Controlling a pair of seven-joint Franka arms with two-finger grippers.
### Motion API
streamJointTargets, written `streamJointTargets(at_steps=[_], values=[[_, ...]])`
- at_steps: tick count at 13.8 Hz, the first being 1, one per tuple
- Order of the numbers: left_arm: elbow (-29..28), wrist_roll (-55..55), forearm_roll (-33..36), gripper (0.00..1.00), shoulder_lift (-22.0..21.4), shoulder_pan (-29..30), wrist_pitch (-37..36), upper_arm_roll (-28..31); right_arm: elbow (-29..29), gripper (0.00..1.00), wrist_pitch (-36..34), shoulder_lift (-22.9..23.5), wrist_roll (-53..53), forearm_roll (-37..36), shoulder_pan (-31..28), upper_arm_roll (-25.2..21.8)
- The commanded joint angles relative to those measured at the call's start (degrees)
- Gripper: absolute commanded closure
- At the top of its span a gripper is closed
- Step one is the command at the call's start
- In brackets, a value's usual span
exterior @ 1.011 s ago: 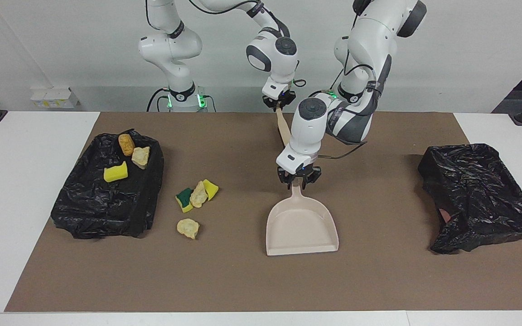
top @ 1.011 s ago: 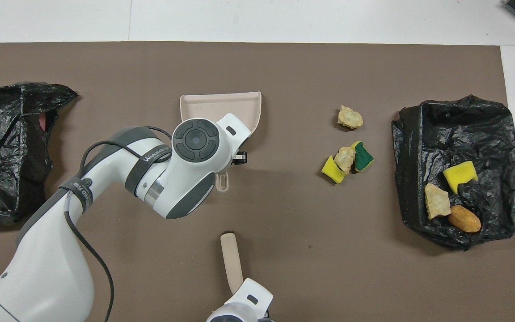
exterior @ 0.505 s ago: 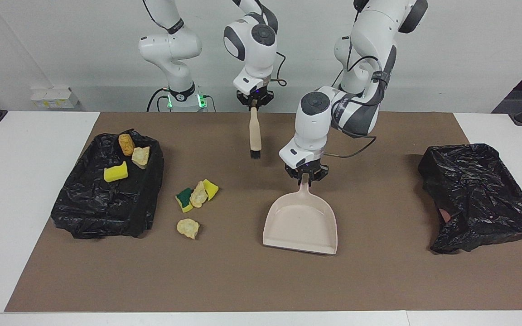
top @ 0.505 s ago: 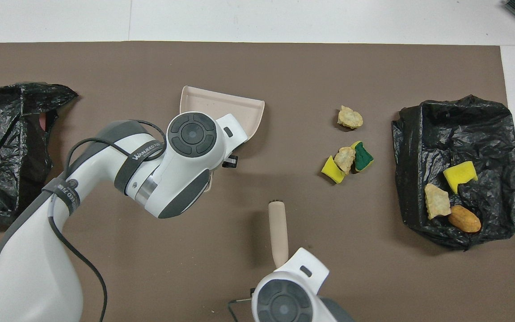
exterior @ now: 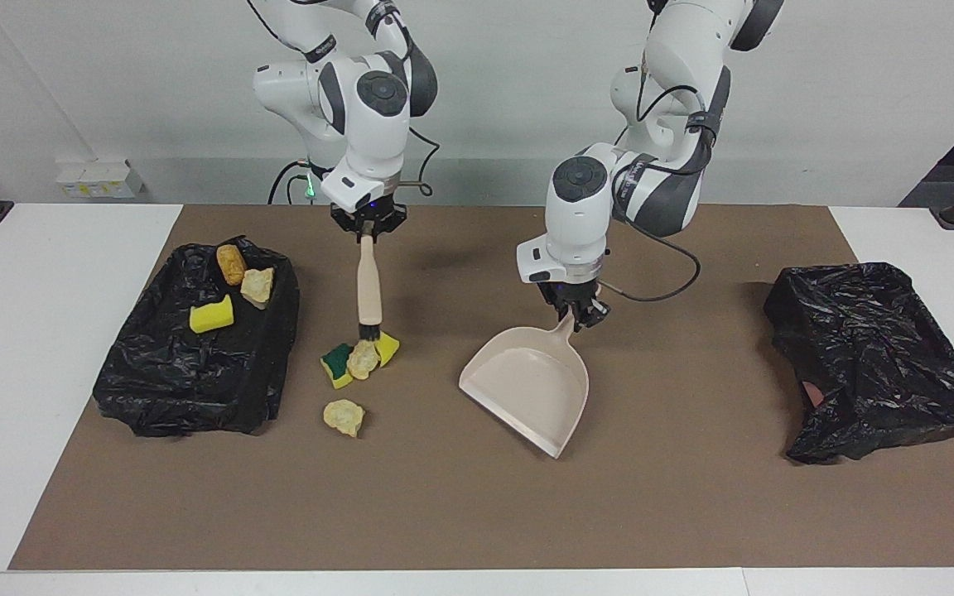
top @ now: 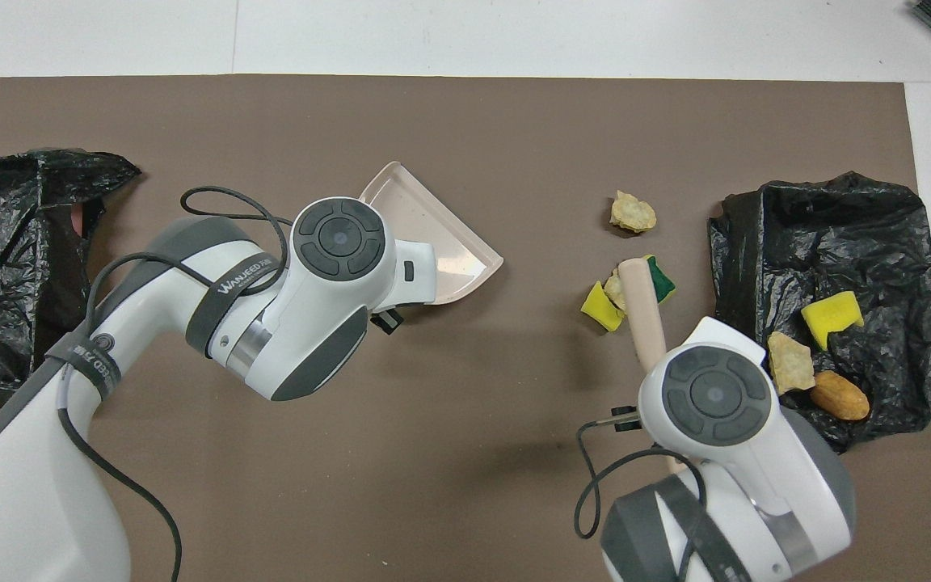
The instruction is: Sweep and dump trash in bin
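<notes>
My right gripper (exterior: 368, 223) is shut on the top of a beige brush (exterior: 369, 285), which hangs upright. Its dark bristles are at the edge, nearer to the robots, of a trash cluster (exterior: 359, 358) of yellow-green sponge pieces and a tan lump. Another tan lump (exterior: 344, 416) lies farther from the robots. My left gripper (exterior: 580, 315) is shut on the handle of the beige dustpan (exterior: 527, 385), whose mouth is turned toward the trash. In the overhead view the brush (top: 642, 311) overlaps the cluster (top: 599, 297), and the dustpan (top: 433, 238) shows beside my left wrist.
A bin lined with a black bag (exterior: 187, 372) sits at the right arm's end and holds a yellow sponge (exterior: 211, 315) and two tan lumps (exterior: 257, 284). A second black bag (exterior: 874, 356) lies at the left arm's end. A brown mat (exterior: 444, 513) covers the table.
My right gripper has carried the brush from the middle toward the right arm's end to the trash cluster. My left gripper has swung the dustpan's mouth toward the trash.
</notes>
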Motion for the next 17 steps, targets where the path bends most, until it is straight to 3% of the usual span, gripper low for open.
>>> streamJointTargets(at_steps=[1, 3, 7, 9, 12, 17], values=[[-1.99, 10.38, 0.23, 1.0, -1.89, 0.31, -0.47, -0.26, 4.1, 1.0, -0.26, 7.23, -0.8, -7.11, -0.49, -2.52], [-6.02, 15.42, 0.14, 1.0, -4.0, 0.4, -0.03, -1.31, 5.67, 1.0, 0.63, 9.08, -1.5, -12.48, -0.49, -5.69], [-9.21, 17.46, -3.28, 1.0, -5.42, 0.05, 1.28, -3.42, 4.98, 1.0, 2.83, 14.18, -0.19, -12.67, -0.4, -6.14], [-10.18, 17.02, -3.29, 1.0, -5.59, 0.05, 2.17, -4.22, 4.98, 1.0, 2.66, 14.63, 0.52, -11.54, -0.31, -5.88], [-11.75, 16.49, -3.11, 1.0, -6.55, -0.48, 2.95, -5.36, 4.81, 1.0, 4.05, 16.64, 0.08, -4.44, 0.74, -5.44], [-15.79, 16.58, -0.83, 1.0, -9.02, -0.83, 4.19, -5.71, 5.51, 1.0, 5.28, 17.97, -4.12, 11.28, 0.83, 1.5]])
